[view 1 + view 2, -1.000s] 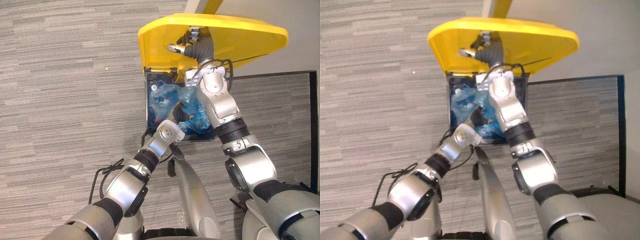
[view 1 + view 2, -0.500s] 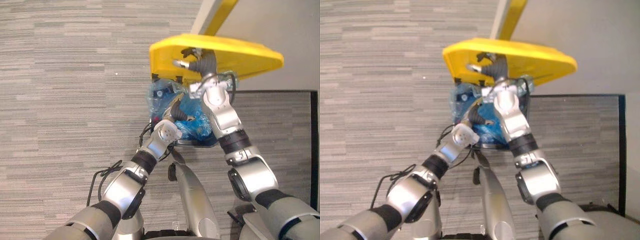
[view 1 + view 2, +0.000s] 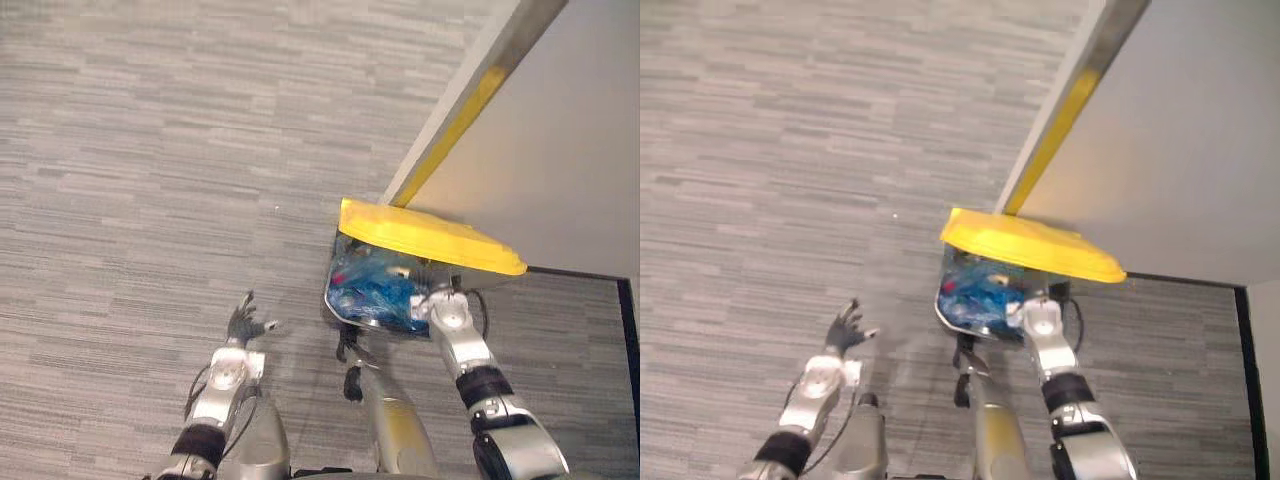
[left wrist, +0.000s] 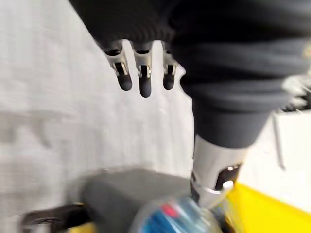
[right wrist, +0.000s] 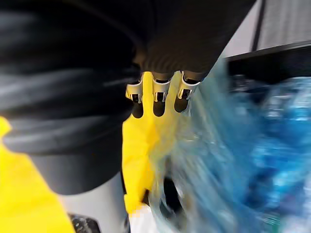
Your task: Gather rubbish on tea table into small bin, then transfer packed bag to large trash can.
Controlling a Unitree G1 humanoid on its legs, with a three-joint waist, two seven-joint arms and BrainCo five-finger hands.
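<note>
Where the grey carpet [image 3: 150, 150] meets the pale wall [image 3: 570, 120], I log the following.

Item 1, packed bag [image 3: 372, 292]: blue translucent plastic, crumpled, something red showing through near its upper left. It sits inside the large trash can [image 5: 291, 58], bulging at the can's near side. Neither hand holds it.

Item 2, large trash can: dark body, set against the wall. Its yellow lid [image 3: 430, 238] is tilted low over the opening and covers the far part of the bag.

Item 3, right hand [image 5: 156, 94]: my right arm reaches to the can's right near corner. In the right wrist view the fingers run out straight and loose, with nothing in them. Their dark tips are close to the lid's yellow underside, and the bag's plastic lies just beside them. I cannot tell whether the tips touch the lid.

Item 4, left hand [image 3: 243, 322]: held over bare carpet, well apart from the can and to its left. Fingers are spread wide, thumb out to the side, grasping nothing.

Item 5, yellow strip [image 3: 455, 125]: runs up the wall's corner edge above the lid.
</note>
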